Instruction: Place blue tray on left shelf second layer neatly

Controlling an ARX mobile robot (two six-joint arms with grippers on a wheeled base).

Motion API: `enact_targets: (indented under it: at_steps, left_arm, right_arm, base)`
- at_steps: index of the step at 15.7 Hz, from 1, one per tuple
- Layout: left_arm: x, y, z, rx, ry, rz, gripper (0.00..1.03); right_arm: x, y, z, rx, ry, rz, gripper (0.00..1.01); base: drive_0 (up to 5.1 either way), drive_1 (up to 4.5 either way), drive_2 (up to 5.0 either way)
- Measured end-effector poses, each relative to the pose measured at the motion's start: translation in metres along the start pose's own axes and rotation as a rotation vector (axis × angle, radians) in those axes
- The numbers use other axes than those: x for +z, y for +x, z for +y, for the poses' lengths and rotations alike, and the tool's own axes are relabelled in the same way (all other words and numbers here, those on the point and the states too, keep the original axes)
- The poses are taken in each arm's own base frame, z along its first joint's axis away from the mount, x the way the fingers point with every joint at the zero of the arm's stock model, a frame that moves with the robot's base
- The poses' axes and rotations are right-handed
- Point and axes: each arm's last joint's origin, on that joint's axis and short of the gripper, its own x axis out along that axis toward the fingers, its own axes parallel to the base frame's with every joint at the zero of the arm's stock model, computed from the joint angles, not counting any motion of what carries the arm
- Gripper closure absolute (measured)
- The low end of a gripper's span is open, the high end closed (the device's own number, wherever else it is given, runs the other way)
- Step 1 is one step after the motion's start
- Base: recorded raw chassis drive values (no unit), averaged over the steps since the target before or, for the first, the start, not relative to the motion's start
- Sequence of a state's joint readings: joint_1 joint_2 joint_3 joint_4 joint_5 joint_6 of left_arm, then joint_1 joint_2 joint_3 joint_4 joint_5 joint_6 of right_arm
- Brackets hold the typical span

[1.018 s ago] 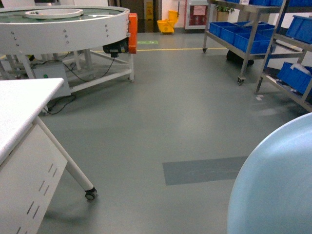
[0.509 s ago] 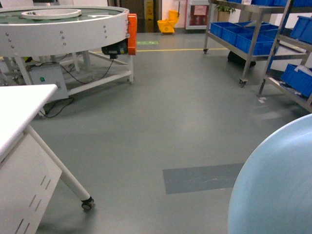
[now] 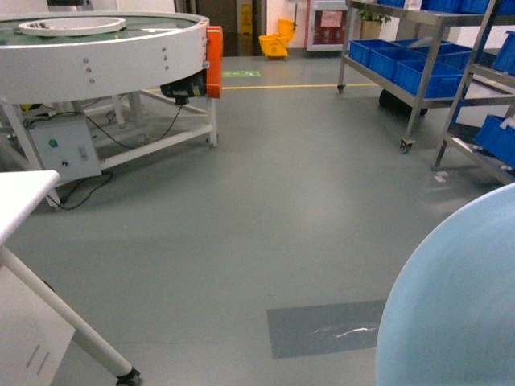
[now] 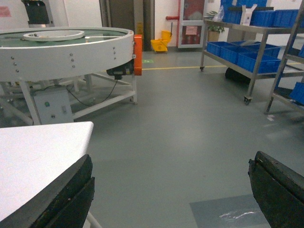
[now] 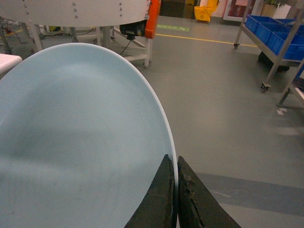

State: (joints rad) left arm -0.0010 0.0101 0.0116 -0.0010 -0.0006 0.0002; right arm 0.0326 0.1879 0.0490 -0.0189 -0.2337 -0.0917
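The pale blue tray fills the lower right of the head view, held up on edge above the floor. In the right wrist view the blue tray covers the left half, and my right gripper is shut on its rim, one finger on each side. My left gripper is open and holds nothing, with only floor between its fingers. The left shelf, a steel rack on casters, stands far ahead to the right, also in the left wrist view.
A big white round conveyor table stands at the back left. A white table corner with a slanted leg and caster is close on the left. Blue crates load the rack; a second rack is at the right edge.
The whole scene has shifted: the white table has slid left and down partly out of view and the racks and conveyor look nearer. The tray keeps its place in my right gripper.
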Motion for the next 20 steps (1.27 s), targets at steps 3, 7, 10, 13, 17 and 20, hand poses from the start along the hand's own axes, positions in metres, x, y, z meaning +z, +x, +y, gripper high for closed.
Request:
enact_targets:
  at_steps: [3, 7, 10, 13, 17, 20]
  left_arm:
    - [-0.0001, 0.0000, 0.0000, 0.000, 0.000, 0.002, 0.05]
    - [-0.0005, 0.0000, 0.0000, 0.001, 0.000, 0.005, 0.05]
    - [-0.0005, 0.0000, 0.0000, 0.000, 0.000, 0.005, 0.05]
    - [-0.0002, 0.0000, 0.0000, 0.001, 0.000, 0.002, 0.05]
    - [-0.0003, 0.0000, 0.0000, 0.000, 0.000, 0.003, 0.05]
    - [-0.0003, 0.0000, 0.0000, 0.000, 0.000, 0.003, 0.05]
  right_arm:
    - [-0.0004, 0.0000, 0.0000, 0.000, 0.001, 0.003, 0.99]
    - [-0.0008, 0.0001, 0.0001, 0.001, 0.002, 0.007, 0.99]
    - [-0.0005, 0.0001, 0.0000, 0.000, 0.001, 0.004, 0.99]
    - [-0.0004, 0.0000, 0.0000, -0.001, -0.002, 0.003, 0.99]
    - [-0.0003, 0.0000, 0.0000, -0.001, -0.003, 0.002, 0.99]
    - [-0.0002, 0.0000, 0.0000, -0.001, -0.004, 0.000, 0.99]
  base:
    - [-1.5, -1.53, -1.5]
    - [-1.5, -1.53, -1.5]
    - [-1.5, -1.53, -1.5]
    - [-1.5, -1.53, -1.5]
    - [-1.5, -1.53, -1.5]
    - [-1.5, -1.53, -1.5]
